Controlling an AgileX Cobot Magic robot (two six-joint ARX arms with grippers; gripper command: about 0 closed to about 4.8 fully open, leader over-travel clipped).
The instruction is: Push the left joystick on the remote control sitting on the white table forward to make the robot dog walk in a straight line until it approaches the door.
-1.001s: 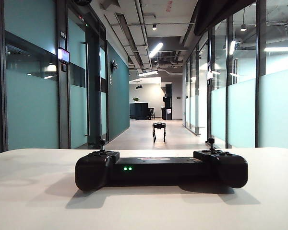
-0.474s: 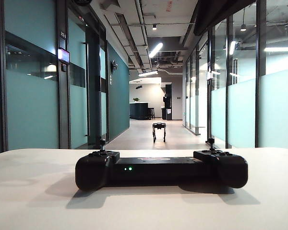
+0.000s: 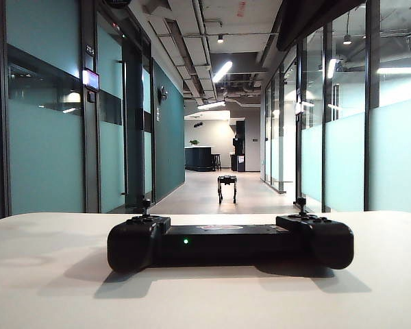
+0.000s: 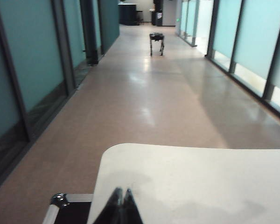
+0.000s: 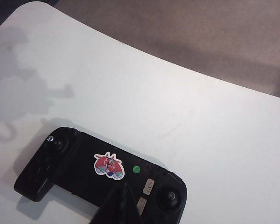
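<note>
Here, only part of the right arm is seen from the exterior view, and only the tips of each gripper are shown by the wrist cameras. The left gripper (image 4: 122,195) is cut off at the picture's edge; its two dark fingers are pressed together above the far left corner of the smooth white table (image 4: 200,182), well apart from the wide black gamepad-style remote control (image 3: 229,242). The right gripper (image 5: 124,193) is pressed together too, with nothing pinched, and is held right over the remote's middle bar. The small black left joystick (image 3: 145,205) is left untouched and upright. The small dark four-legged robot dog (image 3: 227,186) is seen far down the hallway, too small for its details to be made out. Two green lights were lit on the remote a second ago; only one is lit now. The dog has stayed in the same spot.
</note>
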